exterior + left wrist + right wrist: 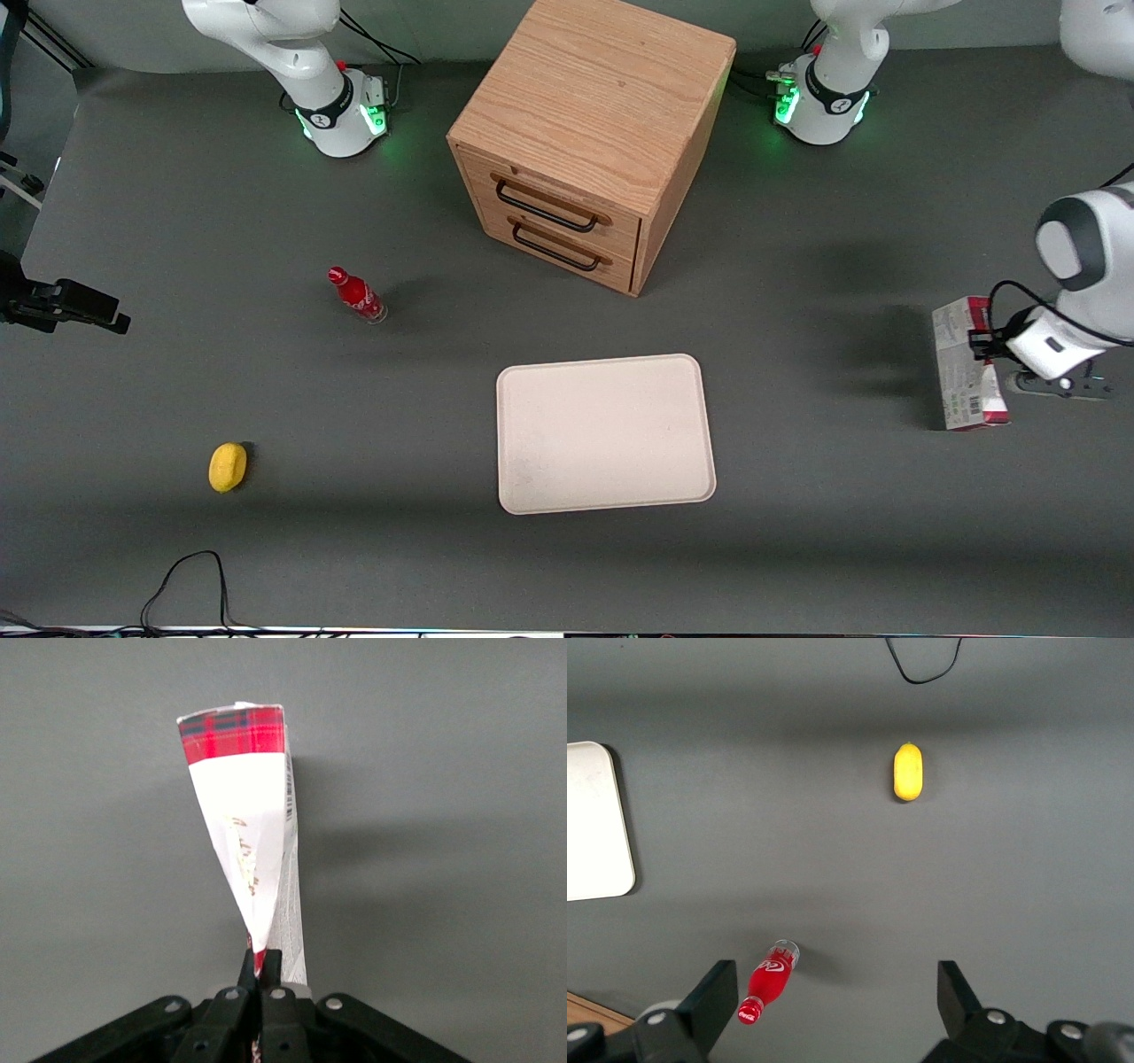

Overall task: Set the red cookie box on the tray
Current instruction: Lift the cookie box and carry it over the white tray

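Front view: red cookie box (pixel 967 365) at the working arm's end of the grey tabletop (pixel 266 399), grey-white printed face with green marks and a barcode turned to the camera, red edges at both ends. Gripper (pixel 980 344) clamped on the box's long edge, fingers (pixel 270 967) pinched tight against the carton, as seen in the left wrist view; same view shows the box (pixel 252 828) edge-on, with a red tartan end panel, a white side and a barcode strip, casting a shadow on the tabletop. Cream-white tray (pixel 606 433) with rounded corners and low rim, flat on the tabletop, well apart from the box, toward the middle of the tabletop. Wooden drawer cabinet (pixel 589 133) with two black handles (pixel 547 207), farther from the front camera than the tray. Small red bottle (pixel 356 295) and yellow lemon-like fruit (pixel 228 466) toward the parked arm's end; fruit nearer the front camera than the bottle. Black cable (pixel 190 580) looped at the tabletop's near edge.
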